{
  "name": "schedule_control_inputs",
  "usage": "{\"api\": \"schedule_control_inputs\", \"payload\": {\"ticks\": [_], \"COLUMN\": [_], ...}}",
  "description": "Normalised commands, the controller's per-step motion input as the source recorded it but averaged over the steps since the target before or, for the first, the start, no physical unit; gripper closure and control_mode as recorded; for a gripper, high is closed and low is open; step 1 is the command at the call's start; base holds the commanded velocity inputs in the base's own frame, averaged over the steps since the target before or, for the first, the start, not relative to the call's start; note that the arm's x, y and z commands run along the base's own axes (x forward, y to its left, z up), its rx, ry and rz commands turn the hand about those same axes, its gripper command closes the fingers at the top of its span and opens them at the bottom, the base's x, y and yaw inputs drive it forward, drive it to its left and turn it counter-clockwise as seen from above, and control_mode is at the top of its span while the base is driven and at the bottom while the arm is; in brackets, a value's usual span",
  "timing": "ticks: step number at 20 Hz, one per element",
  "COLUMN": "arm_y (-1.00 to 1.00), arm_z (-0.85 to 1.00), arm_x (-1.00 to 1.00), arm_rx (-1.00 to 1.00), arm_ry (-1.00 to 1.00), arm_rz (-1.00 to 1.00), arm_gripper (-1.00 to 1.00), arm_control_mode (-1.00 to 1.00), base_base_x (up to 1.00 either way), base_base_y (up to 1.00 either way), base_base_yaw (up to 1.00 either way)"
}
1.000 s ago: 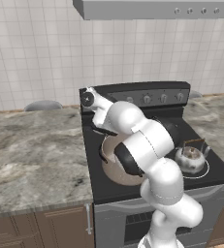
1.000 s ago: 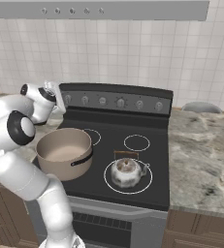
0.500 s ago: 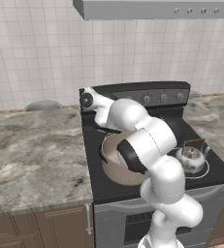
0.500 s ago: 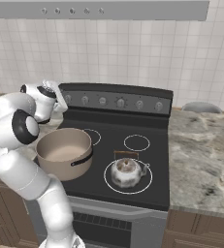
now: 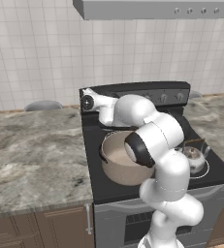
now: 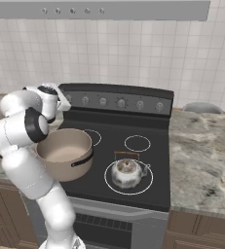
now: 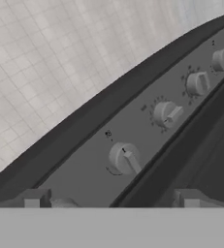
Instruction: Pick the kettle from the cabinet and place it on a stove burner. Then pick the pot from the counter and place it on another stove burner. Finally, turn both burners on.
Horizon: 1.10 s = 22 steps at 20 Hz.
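White-tiled wall backs the black glass-top stove (image 6: 133, 160), pot (image 6: 65, 153) and kettle (image 6: 127, 172) on 2 burners; the wide-open, empty gripper (image 7: 111, 201) must close in on the nearest grey knob (image 7: 124, 157) to turn it.

It was a home kitchen: a stove (image 6: 133, 131) under a hood (image 5: 157, 8), tiled wall (image 6: 133, 53), marble counter (image 5: 31, 145).

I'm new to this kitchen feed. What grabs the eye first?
The large beige pot sits on the black glass stove's front-left burner, the small shiny silver kettle on the ringed burner beside it. The white arm's open tool faces the row of grey knobs on the back panel.
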Motion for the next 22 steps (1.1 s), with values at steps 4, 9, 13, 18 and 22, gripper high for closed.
{"api": "schedule_control_inputs", "payload": {"ticks": [4,9,13,18,22], "arm_y": [0.11,0.12,0.05,0.0,0.0], "arm_z": [-0.25,-0.22,-0.19,-0.22,-0.27], "arm_x": [-0.04,-0.11,-0.06,0.0,0.0], "arm_rx": [-0.09,-0.07,-0.05,-0.06,-0.08], "arm_ry": [-0.03,-0.07,-0.09,-0.03,0.0], "arm_rz": [0.0,0.03,0.04,0.02,0.03], "arm_gripper": [-1.0,-1.0,-1.0,-1.0,-1.0], "arm_control_mode": [-1.0,-1.0,-1.0,-1.0,-1.0], "base_base_x": [0.0,0.0,0.0,0.0,0.0], "base_base_y": [0.0,0.0,0.0,0.0,0.0], "base_base_yaw": [0.0,0.0,0.0,0.0,0.0]}}
